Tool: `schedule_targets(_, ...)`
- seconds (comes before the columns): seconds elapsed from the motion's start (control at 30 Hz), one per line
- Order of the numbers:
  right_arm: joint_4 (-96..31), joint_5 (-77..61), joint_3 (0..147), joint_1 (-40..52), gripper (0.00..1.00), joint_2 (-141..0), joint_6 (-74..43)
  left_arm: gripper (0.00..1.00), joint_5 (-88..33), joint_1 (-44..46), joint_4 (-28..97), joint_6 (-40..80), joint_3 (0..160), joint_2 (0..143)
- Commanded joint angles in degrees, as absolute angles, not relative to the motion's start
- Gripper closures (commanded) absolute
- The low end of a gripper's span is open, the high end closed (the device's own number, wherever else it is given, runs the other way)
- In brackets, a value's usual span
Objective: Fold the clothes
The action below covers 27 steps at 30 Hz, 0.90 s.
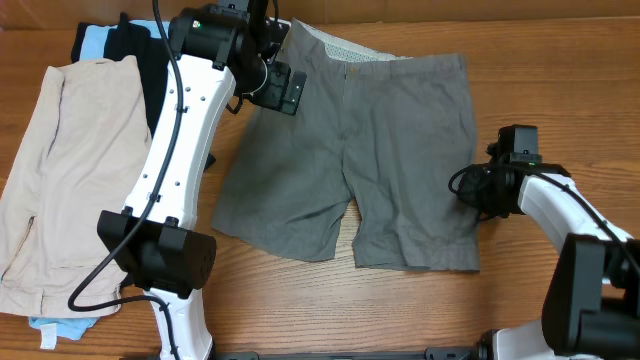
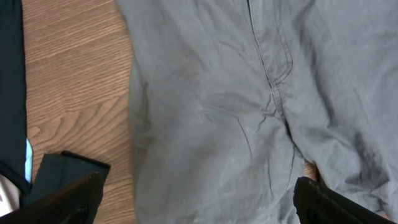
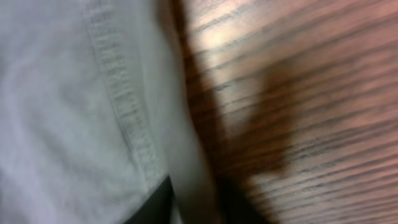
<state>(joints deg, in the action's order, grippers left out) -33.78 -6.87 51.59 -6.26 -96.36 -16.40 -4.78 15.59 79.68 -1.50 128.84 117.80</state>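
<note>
The mid-grey shorts (image 1: 350,150) lie spread flat on the wooden table, waistband at the far side and legs toward the front. My left gripper (image 1: 282,88) hovers over their left hip; in the left wrist view its jaws (image 2: 199,208) are open and empty above the fly and crotch seam (image 2: 273,93). My right gripper (image 1: 478,195) is at the outer edge of the right leg. In the blurred right wrist view its dark fingers (image 3: 163,208) are closing on the side hem of the shorts (image 3: 62,93), which looks slightly raised and throws a shadow.
Beige shorts (image 1: 60,170) lie at the left, over a light blue cloth (image 1: 95,40). A black garment (image 1: 140,60) lies at the back left and shows in the left wrist view (image 2: 11,93). Bare wood (image 1: 300,310) runs along the front.
</note>
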Motion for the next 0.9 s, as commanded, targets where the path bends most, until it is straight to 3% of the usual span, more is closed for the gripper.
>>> schedule_targets(0.0, -32.7, -5.9, 51.0, -6.2, 0.96, -98.5, -19.6, 0.0, -4.0, 15.3, 79.4, -1.8, 129.1, 117.8)
schedule_targets(0.17, -32.1, -5.6, 51.5, -9.8, 0.96, -98.5, -22.4, 0.0, -4.0, 15.3, 79.4, -1.7, 129.1, 118.5)
schedule_targets(0.5, -31.5, -15.0, 55.3, -29.1, 0.96, -98.5, -22.1, 0.0, -4.5, 15.4, 77.3, -1.7, 129.1, 126.5)
schedule_targets(0.87, -37.6, -15.1, 66.9, -34.5, 0.95, -98.5, -19.5, 0.0, -15.0, 15.7, 55.6, -5.0, 129.1, 132.3)
